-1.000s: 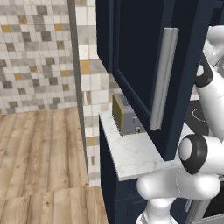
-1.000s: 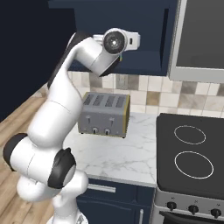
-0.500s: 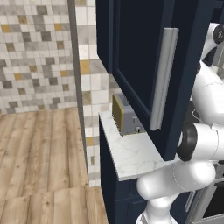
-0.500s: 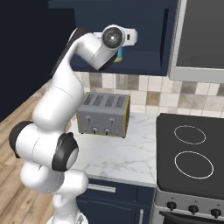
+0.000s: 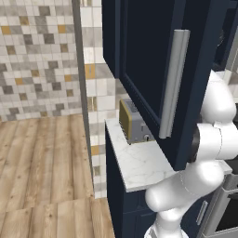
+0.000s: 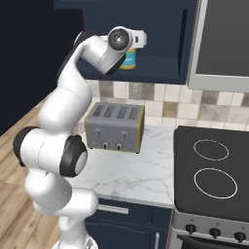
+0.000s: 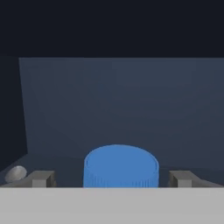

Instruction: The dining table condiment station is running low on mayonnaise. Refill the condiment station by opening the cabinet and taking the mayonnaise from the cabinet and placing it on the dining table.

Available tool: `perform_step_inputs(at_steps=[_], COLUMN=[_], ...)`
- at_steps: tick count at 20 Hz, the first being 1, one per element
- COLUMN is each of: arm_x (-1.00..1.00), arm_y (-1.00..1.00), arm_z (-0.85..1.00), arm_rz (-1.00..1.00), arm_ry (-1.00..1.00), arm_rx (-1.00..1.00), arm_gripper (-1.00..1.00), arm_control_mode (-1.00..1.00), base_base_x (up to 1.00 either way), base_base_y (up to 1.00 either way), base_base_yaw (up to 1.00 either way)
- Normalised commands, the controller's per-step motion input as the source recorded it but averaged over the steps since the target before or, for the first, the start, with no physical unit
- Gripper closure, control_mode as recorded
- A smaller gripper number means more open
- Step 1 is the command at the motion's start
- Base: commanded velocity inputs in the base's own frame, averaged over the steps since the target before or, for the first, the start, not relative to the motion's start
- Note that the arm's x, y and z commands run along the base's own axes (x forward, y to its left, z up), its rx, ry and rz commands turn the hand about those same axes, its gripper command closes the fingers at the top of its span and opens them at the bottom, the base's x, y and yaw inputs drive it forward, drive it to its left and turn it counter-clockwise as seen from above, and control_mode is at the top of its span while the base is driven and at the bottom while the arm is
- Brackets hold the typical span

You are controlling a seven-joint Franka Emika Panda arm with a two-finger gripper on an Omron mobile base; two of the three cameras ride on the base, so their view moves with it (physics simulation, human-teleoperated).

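The cabinet [image 5: 144,69] stands with its door swung fully outward, so the long silver handle [image 5: 173,83] faces the left base camera and the interior is clear for access. This door position lets the arm [image 6: 73,112] reach up over the marble counter [image 6: 136,177] and into the lower shelf. On the counter below, a toaster [image 6: 115,128] sits against the tiled wall, apart from the working path.

The gripper [image 7: 112,179] is inside the cabinet, aimed at the back wall. Its fingers [image 7: 41,178] are spread to full width and grasp nothing. The spread is needed because the jar is wide.

The mayonnaise [image 7: 121,166] stands upright on the cabinet shelf, its blue lid between the two fingertips, not yet clamped. In the right base view its yellow body [image 6: 129,61] shows just beside the wrist.
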Motion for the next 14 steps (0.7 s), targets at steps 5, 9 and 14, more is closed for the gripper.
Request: perform_step_inputs(at_steps=[5, 9, 14], arm_x=[0.32, 0.21, 0.22], arm_y=[-0.05, -0.05, 0.0], arm_z=[0.0, -0.06, -0.18], arm_rz=[0.0, 0.0, 0.0], arm_ry=[0.0, 0.03, 0.07], arm_rx=[0.0, 0.0, 0.0], arm_gripper=[-1.0, -1.0, -1.0], arm_control_mode=[-1.0, -1.0, -1.0], base_base_x=[0.0, 0.0, 0.0], base_base_y=[0.0, 0.0, 0.0], base_base_yaw=[0.0, 0.0, 0.0])
